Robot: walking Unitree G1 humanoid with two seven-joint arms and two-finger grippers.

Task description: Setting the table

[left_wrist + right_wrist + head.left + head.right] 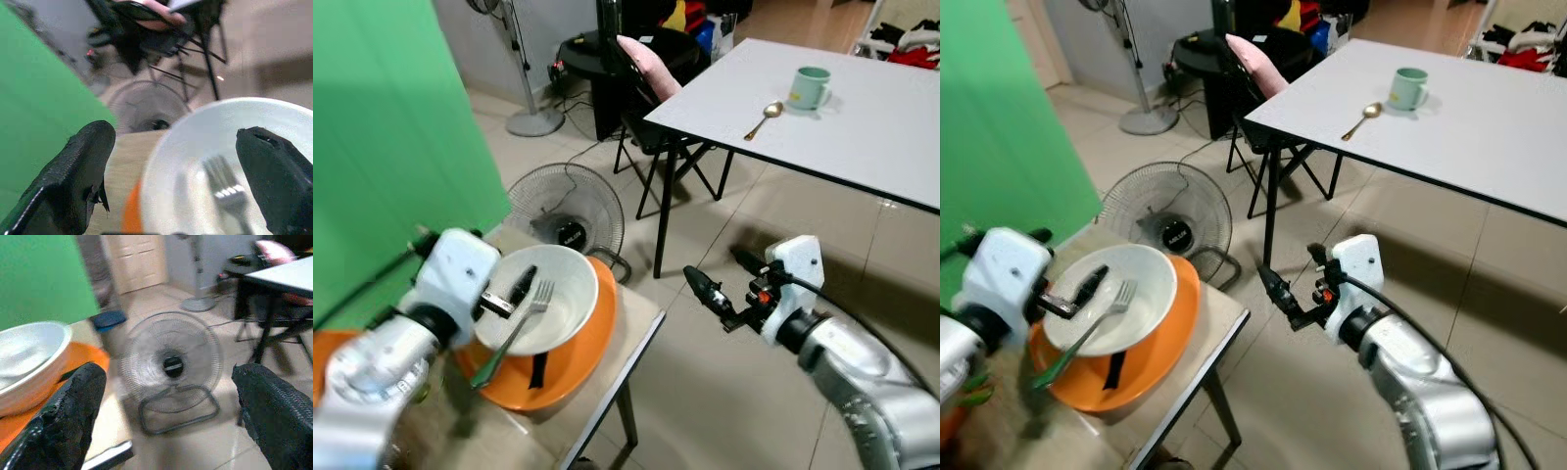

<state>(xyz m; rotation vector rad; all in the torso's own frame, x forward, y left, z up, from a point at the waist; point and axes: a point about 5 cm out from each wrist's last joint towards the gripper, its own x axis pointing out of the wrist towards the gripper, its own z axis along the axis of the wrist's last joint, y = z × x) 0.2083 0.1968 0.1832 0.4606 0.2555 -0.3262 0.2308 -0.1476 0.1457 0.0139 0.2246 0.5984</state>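
The right gripper (168, 418) stands with its jaws wide apart, one black finger (63, 423) low at one edge of the frame and the other at the opposite edge; between them a round floor fan (171, 364) sits on the tiled floor (205, 445), its grille blurred; a white bowl (29, 364) rests on an orange plate (73, 364) at the bench (110, 431) edge, near the first finger; a green screen (41, 276) stands behind the bowl; a pale door (134, 259), a standing fan's pole and base (198, 296), and a white table (286, 274) with black legs lie beyond.
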